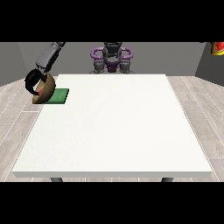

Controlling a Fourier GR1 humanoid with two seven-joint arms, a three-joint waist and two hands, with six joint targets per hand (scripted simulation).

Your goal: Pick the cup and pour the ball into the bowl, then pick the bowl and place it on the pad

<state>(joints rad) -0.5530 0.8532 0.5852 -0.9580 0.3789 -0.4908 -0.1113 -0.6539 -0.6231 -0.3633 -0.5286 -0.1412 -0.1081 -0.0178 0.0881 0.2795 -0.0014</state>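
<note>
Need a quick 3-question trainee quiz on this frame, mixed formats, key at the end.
1. True or false: the brown bowl sits level at the table's centre.
2. Multiple choice: the green pad lies A) by the table's edge at the view's left, B) in the middle, C) at the near edge.
3. Short answer: which hand is at the bowl?

Key: 1 false, it is tilted at the view's left edge of the white table, by the pad. 2 A. 3 the hand at the view's left, black fingers curled round the bowl.

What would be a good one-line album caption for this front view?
The hand at the view's left holds a tilted brown bowl at the table's edge, beside the green pad.
</note>
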